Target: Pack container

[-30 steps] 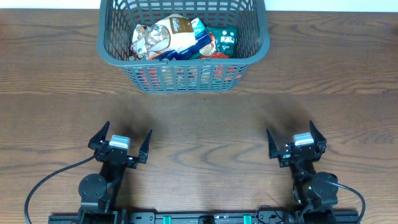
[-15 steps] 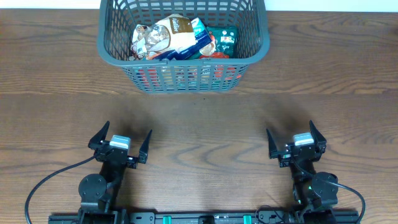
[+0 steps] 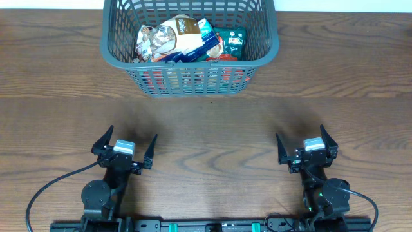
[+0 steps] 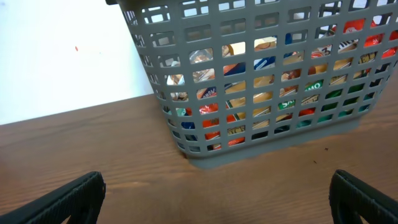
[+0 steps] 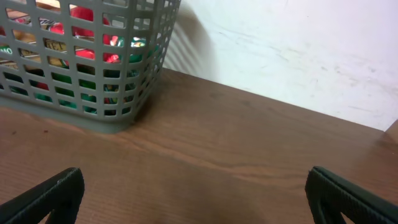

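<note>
At the far edge of the wood-grain table (image 3: 206,122), about midway along it, stands the container (image 3: 193,78), a dark grey basket with lattice sides and a thick rim. Inside it lie several grocery packets: a white-and-brown bag (image 3: 170,37) on top, a blue-and-white packet (image 3: 209,40) beside it, and a green packet (image 3: 235,42) toward the right wall. Red packaging shows through the slats of the near wall. Near the front edge of the table, the left gripper (image 3: 132,134) and the right gripper (image 3: 300,132) sit well apart from each other and from the basket. Each has its jaws spread wide with nothing between them. A black cable (image 3: 45,187) loops from the base of the left arm.

From the left wrist, the container (image 4: 261,81) fills the upper right of the picture and rests on the table. Its near corner faces the camera, and packets in red, green, blue and tan show through the lattice. The two dark fingers (image 4: 68,202) stand at the bottom corners, wide apart, with only bare wood between them. A white wall (image 4: 62,56) rises behind the table's far edge.

From the right wrist, one corner of the container (image 5: 81,74) shows at the upper left, with red and green packaging behind the slats. The fingers (image 5: 50,193) are again spread to both bottom corners, gripping nothing.
</note>
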